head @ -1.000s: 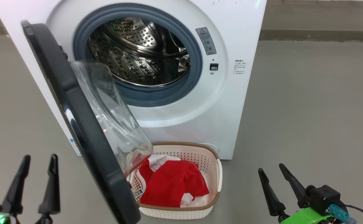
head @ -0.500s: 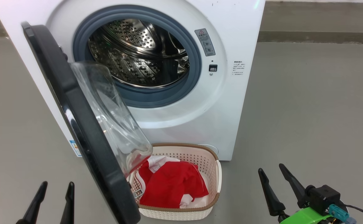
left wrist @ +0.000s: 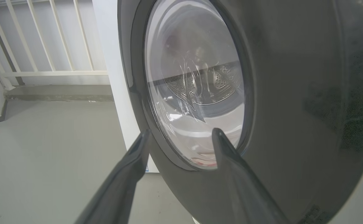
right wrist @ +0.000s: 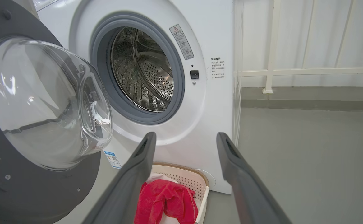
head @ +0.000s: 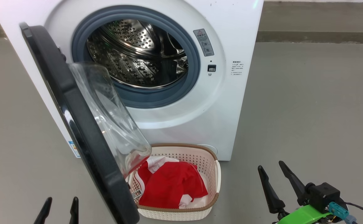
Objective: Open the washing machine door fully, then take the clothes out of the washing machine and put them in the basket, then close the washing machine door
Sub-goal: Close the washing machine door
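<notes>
The white washing machine has its door swung out toward me on the left, with the black rim and clear glass bowl facing the drum. No fabric is visible in the steel drum. The basket stands on the floor against the machine's front, with the red clothes in it. My left gripper is open, low on the door's outer side; in the left wrist view its fingers point at the door. My right gripper is open and empty, right of the basket and clothes.
Grey floor spreads wide to the machine's right and on its left. A low kerb runs along the back. A white railing stands behind the machine on the right, and another railing on the left.
My left gripper has sunk toward the head view's bottom edge and shifted right, closer to the door. The right gripper, door, basket and clothes have stayed put.
</notes>
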